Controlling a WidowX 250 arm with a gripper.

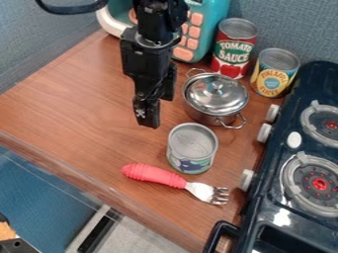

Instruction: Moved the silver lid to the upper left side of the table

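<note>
The whole moving seems left to do: the silver lid (228, 100) rests on the pot (206, 117), not at upper left of the tabletop (72, 106), and I cannot tell whether the gripper (148, 120) is clenched.

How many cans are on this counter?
3: a red can beside the teal toy, a yellow-and-blue can to its right by the stove, and a grey-topped can between the silver lid and the fork. The arm might hide another.

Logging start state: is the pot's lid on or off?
On. The silver lid sits over the pot, covering its mouth.
</note>
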